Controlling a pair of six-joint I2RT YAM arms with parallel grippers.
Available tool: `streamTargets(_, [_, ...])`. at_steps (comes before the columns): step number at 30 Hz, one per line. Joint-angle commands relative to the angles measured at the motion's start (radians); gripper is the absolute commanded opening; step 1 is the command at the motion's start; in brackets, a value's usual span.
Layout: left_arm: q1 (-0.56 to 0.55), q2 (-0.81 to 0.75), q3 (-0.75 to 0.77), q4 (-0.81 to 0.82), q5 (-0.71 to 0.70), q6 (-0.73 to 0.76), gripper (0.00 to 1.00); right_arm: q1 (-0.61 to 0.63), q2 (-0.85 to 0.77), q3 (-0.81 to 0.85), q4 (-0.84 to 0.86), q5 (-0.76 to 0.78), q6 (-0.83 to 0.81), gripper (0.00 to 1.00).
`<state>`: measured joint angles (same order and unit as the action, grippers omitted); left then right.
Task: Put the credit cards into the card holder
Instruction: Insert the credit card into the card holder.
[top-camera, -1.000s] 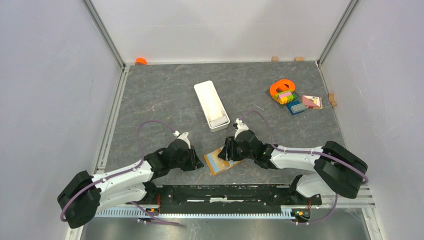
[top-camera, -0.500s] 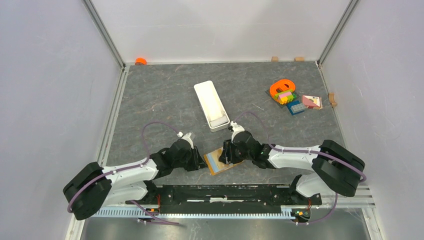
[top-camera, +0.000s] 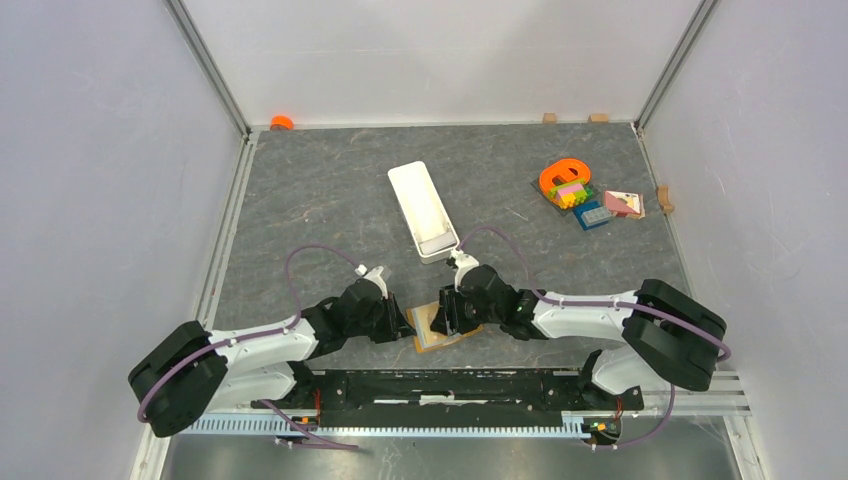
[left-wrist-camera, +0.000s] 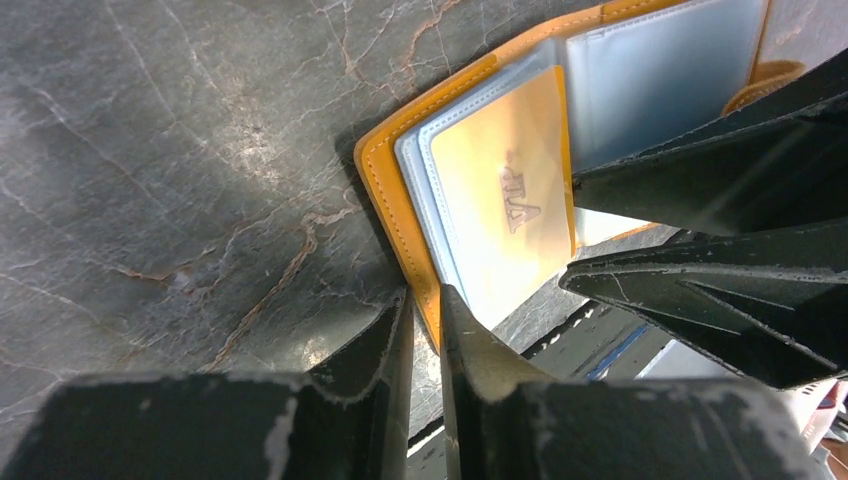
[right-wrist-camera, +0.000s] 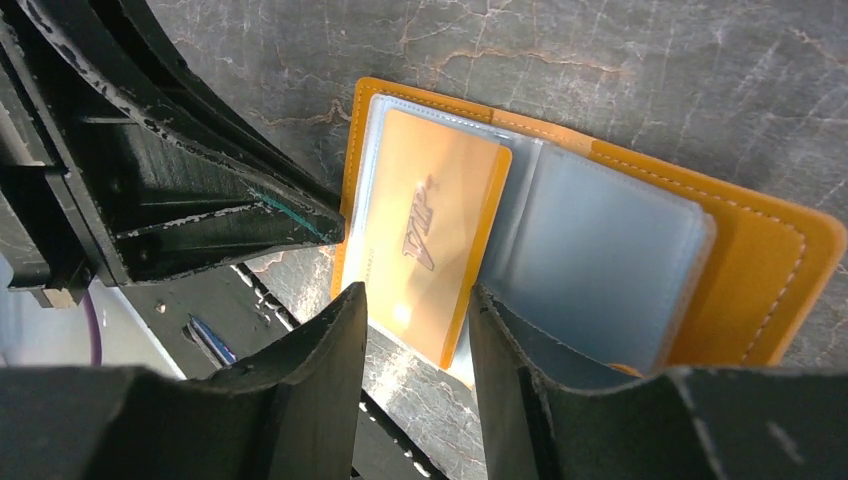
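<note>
Your card holder (right-wrist-camera: 760, 270) lies open on the desk (top-camera: 330, 200) near its front edge, between your arms. Your right jaws, half spread, flank the near end of the gold card (right-wrist-camera: 425, 230) on the open holder. Your left jaws stand narrow astride the holder's orange rim; whether they pinch it cannot be told.

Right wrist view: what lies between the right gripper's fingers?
The near end of the gold VIP card, lying on the open card holder. The right gripper flanks it; a grip is unclear. Right wrist view shows this.
</note>
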<state>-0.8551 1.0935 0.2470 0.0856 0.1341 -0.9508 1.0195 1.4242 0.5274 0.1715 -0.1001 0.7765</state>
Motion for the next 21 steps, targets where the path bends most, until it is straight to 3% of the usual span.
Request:
streamTargets(1, [-0.005,0.003,-0.003,0.059,0.006,-0.023,0.22,0.013,-0.001,0.055,0.052,-0.028,-0.031,0.47])
streamTargets(11, [-0.005,-0.068,0.014,0.021,-0.006,-0.025,0.33,-0.009,-0.14,0.188,-0.319,0.186,-0.216,0.59])
streamTargets(21, [-0.005,-0.05,0.024,0.02,-0.011,-0.026,0.4,-0.128,-0.155,0.1,-0.332,0.029,-0.287,0.56])
